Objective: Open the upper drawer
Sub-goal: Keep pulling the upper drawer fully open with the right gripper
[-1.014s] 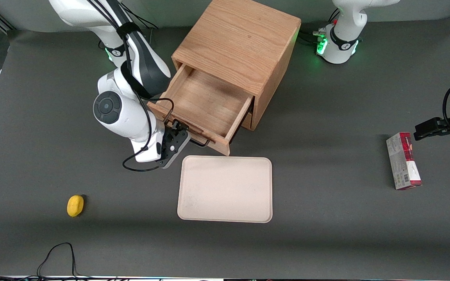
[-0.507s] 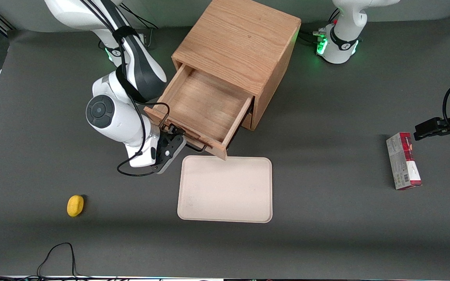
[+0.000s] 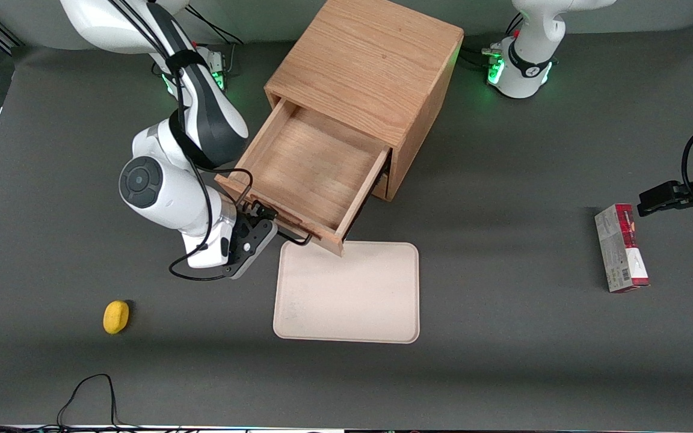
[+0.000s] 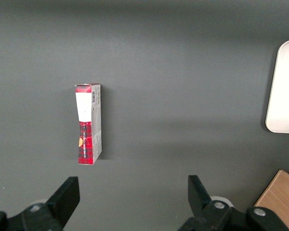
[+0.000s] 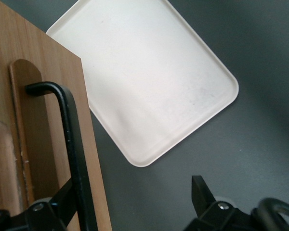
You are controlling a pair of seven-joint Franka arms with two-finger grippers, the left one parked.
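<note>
the light-oak upper drawer (image 3: 307, 174) has slid further out over the cream rectangular tray (image 3: 346, 293); the tool (image 3: 265, 218), seemingly open, hooks its black bar handle (image 5: 70, 144); nearly done.

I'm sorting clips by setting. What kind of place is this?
Probably a robotics lab tabletop, not a home: a gray-matted table bears a lone wooden cabinet, its upper drawer pulled out, with the gripper at the handle, plus a bare tray and a stray lemon.

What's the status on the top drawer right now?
Gripper at the drawer handle. Upper drawer pulled well out, empty. Its front corner overhangs the tray.
</note>
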